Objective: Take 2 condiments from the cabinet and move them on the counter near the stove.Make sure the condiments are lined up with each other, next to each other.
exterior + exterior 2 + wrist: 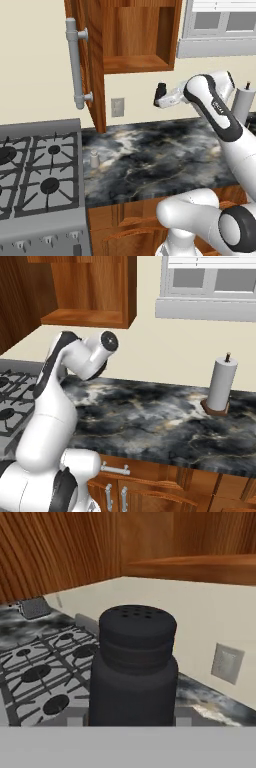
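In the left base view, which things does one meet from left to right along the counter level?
stove → light grey shaker on the counter → black shaker held in the gripper above it → paper-towel roll

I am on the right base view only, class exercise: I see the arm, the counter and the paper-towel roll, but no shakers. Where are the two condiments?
Observer: The black shaker is in the tool, held in the air above the counter.
Operator: And the light one?
Observer: The silver shaker stands upright on the counter, beside the stove.
Operator: Is the cabinet emptied?
Observer: The cabinet has its door open, and the part of its shelf in sight is bare.
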You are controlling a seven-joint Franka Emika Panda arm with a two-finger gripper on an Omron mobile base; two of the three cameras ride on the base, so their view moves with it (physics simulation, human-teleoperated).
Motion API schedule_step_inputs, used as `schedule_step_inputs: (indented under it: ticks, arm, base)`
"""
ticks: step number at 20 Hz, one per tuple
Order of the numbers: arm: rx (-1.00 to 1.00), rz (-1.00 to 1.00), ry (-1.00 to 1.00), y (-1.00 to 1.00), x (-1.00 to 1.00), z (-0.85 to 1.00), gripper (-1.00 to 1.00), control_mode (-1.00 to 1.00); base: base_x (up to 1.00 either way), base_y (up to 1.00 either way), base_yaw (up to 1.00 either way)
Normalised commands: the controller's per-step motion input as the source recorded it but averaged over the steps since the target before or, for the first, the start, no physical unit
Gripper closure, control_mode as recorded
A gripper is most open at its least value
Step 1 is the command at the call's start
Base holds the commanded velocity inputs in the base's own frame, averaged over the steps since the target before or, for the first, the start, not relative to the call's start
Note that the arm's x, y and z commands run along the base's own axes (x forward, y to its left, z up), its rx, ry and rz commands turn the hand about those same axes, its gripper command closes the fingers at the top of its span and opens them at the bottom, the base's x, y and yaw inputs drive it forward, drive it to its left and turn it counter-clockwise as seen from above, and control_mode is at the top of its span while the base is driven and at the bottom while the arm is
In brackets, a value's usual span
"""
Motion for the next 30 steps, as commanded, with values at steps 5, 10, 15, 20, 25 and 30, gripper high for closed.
schedule_step_inputs:
  ticks: [5, 10, 15, 20, 25, 30]
  arm:
    - [0.0, 0.28, 0.08, 0.28, 0.0, -0.53, 1.0, -1.0]
    - [0.0, 0.22, 0.07, 0.34, 0.0, -0.46, 1.0, -1.0]
    - [0.0, 0.17, 0.07, 0.26, 0.0, -0.36, 1.0, -1.0]
    - [0.0, 0.13, 0.05, 0.2, 0.0, -0.34, 1.0, -1.0]
    - [0.0, 0.11, 0.1, 0.15, 0.0, -0.21, 1.0, -1.0]
    - [0.0, 0.09, 0.03, 0.13, 0.0, -0.29, 1.0, -1.0]
  base:
    - [0.0, 0.0, 0.0]
    - [0.0, 0.0, 0.0]
    - [0.0, 0.0, 0.0]
    - [0.0, 0.0, 0.0]
    - [0.0, 0.0, 0.0]
    - [0.0, 0.0, 0.0]
